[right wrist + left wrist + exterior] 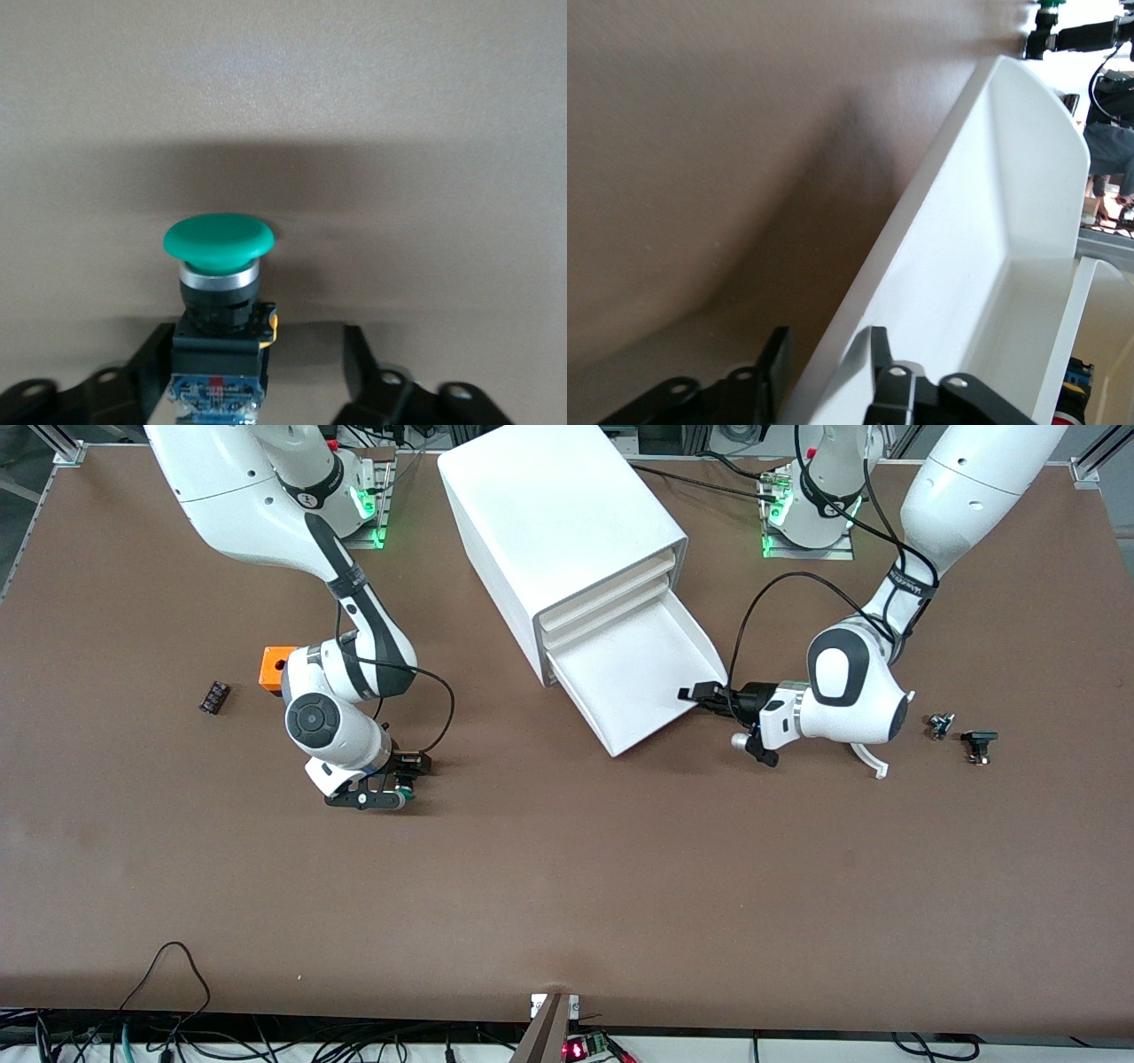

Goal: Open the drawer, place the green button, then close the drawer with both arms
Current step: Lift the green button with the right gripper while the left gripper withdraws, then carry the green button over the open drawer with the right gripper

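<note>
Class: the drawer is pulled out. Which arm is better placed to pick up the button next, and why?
The right. The right gripper straddles the button on the table, while the left gripper is at the open drawer front.
</note>
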Tool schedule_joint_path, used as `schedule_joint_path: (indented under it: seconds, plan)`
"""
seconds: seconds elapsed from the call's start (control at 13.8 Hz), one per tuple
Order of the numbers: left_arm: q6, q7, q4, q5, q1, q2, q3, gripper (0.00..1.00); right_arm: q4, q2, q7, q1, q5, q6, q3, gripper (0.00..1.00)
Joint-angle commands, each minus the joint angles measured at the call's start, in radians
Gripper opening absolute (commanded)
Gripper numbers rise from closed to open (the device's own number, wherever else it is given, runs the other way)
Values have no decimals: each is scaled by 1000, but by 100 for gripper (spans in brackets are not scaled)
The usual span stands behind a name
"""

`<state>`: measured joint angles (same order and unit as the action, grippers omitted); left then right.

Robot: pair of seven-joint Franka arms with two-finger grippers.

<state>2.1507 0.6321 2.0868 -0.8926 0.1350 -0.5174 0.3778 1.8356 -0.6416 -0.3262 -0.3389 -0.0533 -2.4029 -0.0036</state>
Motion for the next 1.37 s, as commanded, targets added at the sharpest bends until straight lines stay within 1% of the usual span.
schedule_joint_path:
  seconds: [0.0,0.07,0.14,0.22,0.36,0.43,0.58,0.65,0.72,0.87,0.94,1.01,1.08,1.23,1.3]
  plan:
    - [49,-25,-4,73,9,118,-26,100,-4,-12,4,-6,1,-12,4,43]
    - [78,-26,-5,169,18,179,-48,100,-7,-12,6,-8,1,-12,5,36]
    - [83,-31,-8,248,44,260,-63,100,-12,-12,7,-11,3,-12,7,31]
    - [83,-32,-20,286,78,334,-66,100,-28,-10,12,-11,3,-7,8,27]
    - [75,-32,-5,329,103,457,-76,100,-61,-1,38,-11,4,22,8,23]
    - [54,-32,-5,389,113,515,-101,100,-99,2,65,-11,4,69,5,22]
    - [-73,-37,-33,559,112,623,-157,100,-194,3,116,-11,18,190,4,22]
    - [-162,-52,-69,608,112,657,-181,100,-232,7,127,-11,35,241,4,22]
    - [-257,-95,-127,667,112,668,-188,100,-278,7,145,-11,52,279,4,22]
    - [-436,-275,-261,846,97,668,-185,100,-379,11,223,-12,58,370,14,22]
    - [-500,-372,-299,891,74,663,-181,100,-416,11,248,-17,55,408,46,22]
    - [-538,-449,-309,911,52,663,-181,100,-447,13,281,-17,55,428,86,22]
    - [-549,-494,-310,917,43,662,-181,100,-478,22,342,-17,58,444,130,22]
    - [-580,-514,-326,920,40,652,-183,100,-527,23,494,-38,78,435,218,21]
    - [-609,-506,-333,910,41,648,-186,100,-553,22,556,-66,139,424,241,21]
